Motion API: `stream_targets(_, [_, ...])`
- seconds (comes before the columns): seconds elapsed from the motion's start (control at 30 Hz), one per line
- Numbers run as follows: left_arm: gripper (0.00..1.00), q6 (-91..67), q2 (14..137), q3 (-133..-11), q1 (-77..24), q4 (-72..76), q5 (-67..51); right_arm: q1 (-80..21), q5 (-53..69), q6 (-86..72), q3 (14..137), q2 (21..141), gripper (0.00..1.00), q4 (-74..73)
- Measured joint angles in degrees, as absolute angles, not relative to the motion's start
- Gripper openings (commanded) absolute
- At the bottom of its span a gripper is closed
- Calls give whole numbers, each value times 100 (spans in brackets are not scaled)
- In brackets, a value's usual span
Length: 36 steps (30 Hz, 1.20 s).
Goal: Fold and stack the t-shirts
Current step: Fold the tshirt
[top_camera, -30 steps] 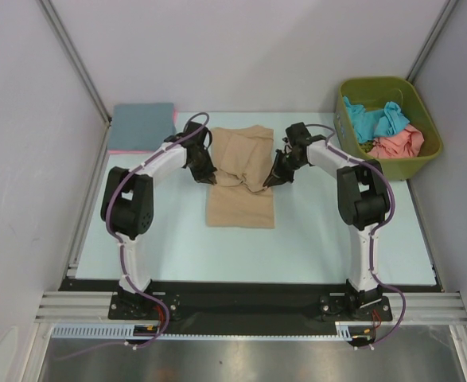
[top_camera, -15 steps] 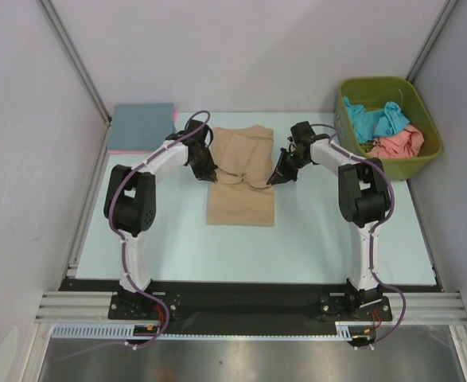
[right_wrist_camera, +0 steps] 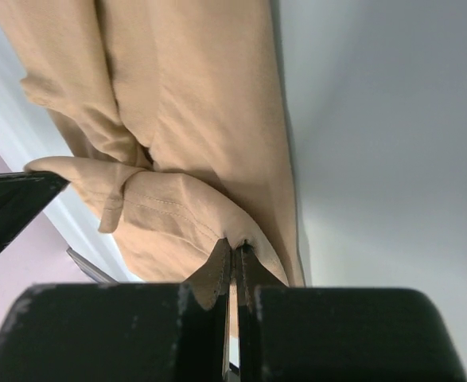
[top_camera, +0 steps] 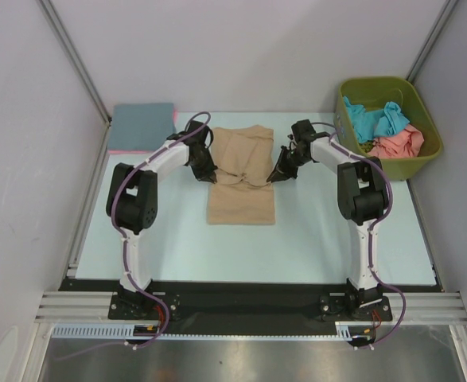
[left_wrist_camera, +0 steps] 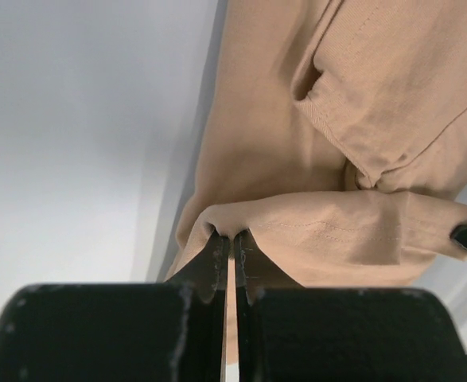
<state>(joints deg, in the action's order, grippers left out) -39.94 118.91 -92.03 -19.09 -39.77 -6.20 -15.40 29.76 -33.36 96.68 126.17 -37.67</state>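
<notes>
Our left gripper [left_wrist_camera: 231, 239] and right gripper [right_wrist_camera: 235, 248] each pinch one end of a lifted edge of the tan shirt [top_camera: 241, 208], jaws tight on cloth; the shirt lies in the middle of the table [top_camera: 321, 231]. We should carry both ends level and together; otherwise the fold lands skewed.

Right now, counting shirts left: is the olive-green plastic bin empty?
No, the olive-green plastic bin holds a crumpled teal cloth t-shirt and a salmon cloth t-shirt.
</notes>
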Motion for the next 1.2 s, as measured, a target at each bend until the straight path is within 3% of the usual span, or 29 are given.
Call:
stream_targets(0.53, [1, -3994, 12156, -9494, -1865, -4045, -615, -1468, 3009, -3339, 9931, 12862, 1, -3787])
stream_targets(0.57, [8, -3994, 12156, -9496, -1859, -4042, -617, -1459, 3022, -3339, 9966, 12884, 3, -3787])
stream_targets(0.63, [20, -3983, 12156, -9496, -1848, -4042, -617, -1441, 3039, -3341, 10012, 12916, 12, -3787])
stream_targets(0.67, [33, -3968, 12156, -9496, -1844, -4045, -617, -1428, 3050, -3321, 10036, 12934, 17, -3793])
stream_targets(0.7, [41, -3898, 12156, -9496, -1844, -4042, -613, -1420, 3050, -3293, 10066, 12949, 33, -3811])
stream_targets(0.77, [57, -3785, 12143, -9496, -1844, -4047, -484, -1376, 2939, -3177, 10250, 13008, 47, -3983])
stream_targets(0.8, [59, -3695, 12116, -9494, -1848, -4049, -392, -1350, 2834, -3063, 10396, 13037, 58, -4115])
stream_targets(0.87, [61, -3522, 11948, -9417, -1876, -4053, -132, -1295, 2569, -2770, 10652, 13037, 64, -4364])
stream_targets(0.93, [61, -3352, 11620, -9253, -1911, -4053, 69, -1269, 2327, -2499, 10792, 12962, 65, -4547])
stream_targets(1.03, [48, -3118, 10787, -8844, -2045, -4001, 185, -1240, 2095, -2233, 10562, 12573, 65, -4770])
stream_targets(1.07, [38, -3059, 10455, -8650, -2130, -3892, 119, -1258, 2069, -2191, 10414, 12411, 64, -4812])
stream_targets(1.17, [18, -3013, 9697, -8018, -2423, -3446, -447, -1468, 2185, -2112, 9491, 11579, 56, -4744])
stream_targets(1.2, [15, -3039, 9544, -7784, -2534, -3245, -687, -1605, 2322, -2119, 9201, 11327, 41, -4659])
